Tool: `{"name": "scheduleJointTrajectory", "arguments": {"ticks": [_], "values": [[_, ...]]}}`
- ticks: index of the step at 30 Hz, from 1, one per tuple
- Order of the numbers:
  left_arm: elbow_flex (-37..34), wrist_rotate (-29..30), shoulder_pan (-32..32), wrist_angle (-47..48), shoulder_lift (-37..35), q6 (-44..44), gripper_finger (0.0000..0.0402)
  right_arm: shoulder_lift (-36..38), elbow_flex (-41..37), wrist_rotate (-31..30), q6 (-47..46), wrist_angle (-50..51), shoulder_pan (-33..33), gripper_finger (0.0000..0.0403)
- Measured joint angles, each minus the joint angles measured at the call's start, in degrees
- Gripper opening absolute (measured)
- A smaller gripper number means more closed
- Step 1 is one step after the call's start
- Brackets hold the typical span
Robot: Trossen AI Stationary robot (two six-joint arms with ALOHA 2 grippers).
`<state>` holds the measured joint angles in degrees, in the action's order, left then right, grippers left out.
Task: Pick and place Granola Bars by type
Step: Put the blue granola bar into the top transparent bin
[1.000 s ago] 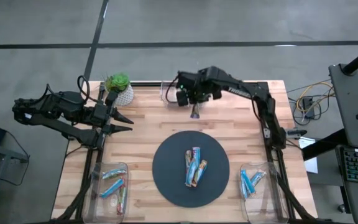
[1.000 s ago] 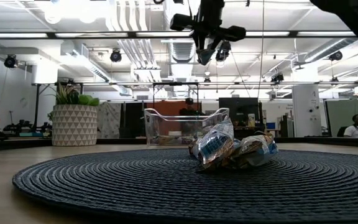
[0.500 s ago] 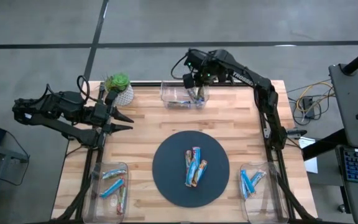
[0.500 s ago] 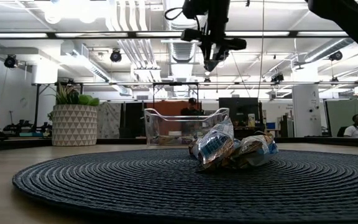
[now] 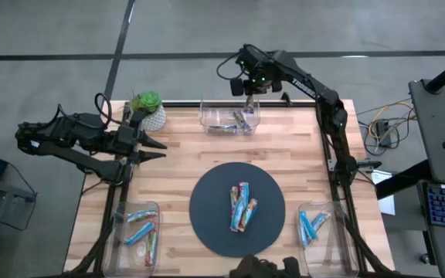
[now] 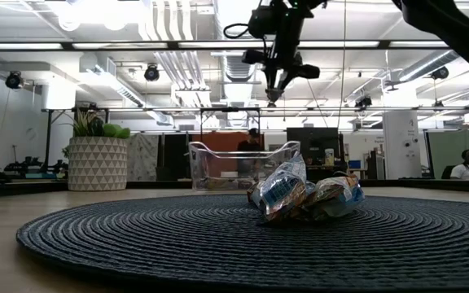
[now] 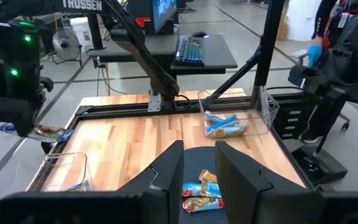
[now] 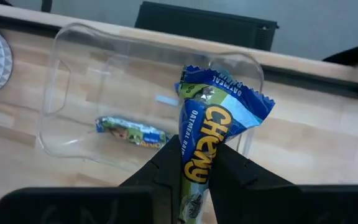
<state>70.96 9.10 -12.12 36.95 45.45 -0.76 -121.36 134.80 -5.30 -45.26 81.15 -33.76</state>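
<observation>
My right gripper (image 5: 249,94) hangs above the clear bin (image 5: 211,116) at the table's far edge, shut on a blue granola bar (image 8: 211,130). Two bars lie flat on that bin's floor. Several more bars (image 5: 240,205) lie heaped on the dark round mat (image 5: 207,208) in the middle of the table. My left gripper (image 5: 161,151) waits at the table's left edge beside the plant pot, open, with nothing between its fingers (image 7: 168,169). My right gripper pinches the blue bar between its two fingers (image 8: 170,167), on the wrapper's two long edges (image 8: 190,167). The bar's crimped end (image 8: 229,93) sticks out past the fingertips. The fingers slant steeply down from above. The bar is lifted clear, high over the far bin.
A clear bin (image 5: 122,232) at the near left holds mixed bars, and a clear bin (image 5: 324,239) at the near right holds blue bars. A potted plant (image 5: 148,110) stands at the far left corner. Bare wood lies between the mat and the far bin.
My right gripper has carried the blue bar toward the table's far edge, from over the bare wood in front of the far bin to above the bin itself, turning a little as it went. The bar stays pinched and clear of everything.
</observation>
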Motion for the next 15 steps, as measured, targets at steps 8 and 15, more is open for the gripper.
{"name": "scheduleJointTrajectory", "arguments": {"ticks": [8,15], "values": [[0.00,0.00,0.00,0.00,0.00,-1.20,0.0075,0.00,0.00,2.40,1.80,-0.69,-0.81,0.0054],[0.00,0.01,0.00,0.00,0.00,-1.25,0.0075,-0.02,-0.07,2.80,1.87,-0.81,-0.79,0.0054]]}}
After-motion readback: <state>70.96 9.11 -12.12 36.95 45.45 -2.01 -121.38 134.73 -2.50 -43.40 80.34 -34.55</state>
